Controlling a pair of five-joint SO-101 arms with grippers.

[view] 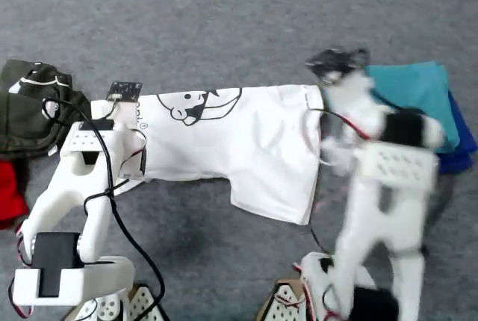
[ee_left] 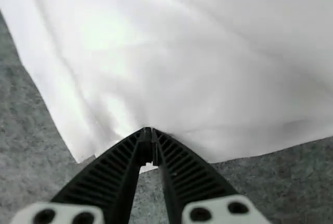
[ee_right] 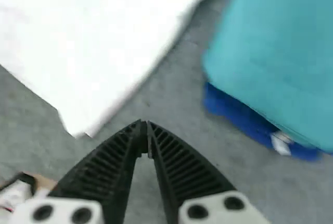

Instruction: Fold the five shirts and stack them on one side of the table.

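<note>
— Black ribbed fingers of the left gripper (ee_left: 147, 133) were pressed together on the hem of the white shirt (ee_left: 182, 52), weren't they? In the left wrist view we saw a scrap of white cloth caught between them.

— We did. The right gripper (ee_right: 141, 127) had its fingers pressed together too, but on nothing. Under it we saw the bare grey table (ee_right: 174, 86), between the white shirt's edge and the folded pile.

— From the high view we could not make out either pinch. What it gave us was the whole layout.

— And the pile?

— We found a teal shirt (view: 414, 89) folded on top of a blue shirt (view: 464, 138), on the right arm's side of the table. The right wrist view showed us the blue edge sticking out from under the teal.

— On the left arm's side we noted a dark green shirt (view: 26, 108), crumpled, and a red garment (view: 7, 190) at the table's edge near it.

— The white shirt lay flat in the middle. We saw its long axis running side to side between the two arms, with the printed end toward the left arm. One flap reached down toward the arms' bases, nearer the right arm.
</note>
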